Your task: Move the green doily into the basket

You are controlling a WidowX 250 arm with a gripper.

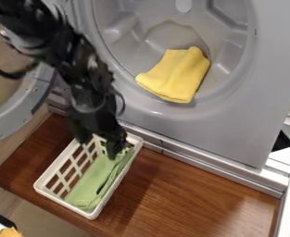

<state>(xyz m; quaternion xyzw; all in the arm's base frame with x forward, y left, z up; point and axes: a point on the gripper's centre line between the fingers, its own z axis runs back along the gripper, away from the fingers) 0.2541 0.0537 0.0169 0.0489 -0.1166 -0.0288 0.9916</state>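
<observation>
Evidently, the green doily [92, 183] lies inside the basket [63, 204], its long axis following the basket's length. The claw [98, 147] hangs at the basket's upper end, open, with the cloth stretching down-left from it; lifting clear of the basket's rim seems next.

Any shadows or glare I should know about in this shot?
In the camera view, a soft shadow darkens the wood right of the basket; the yellow cloth shades its right edge; a small glint shows on the grey rim below it.
</observation>
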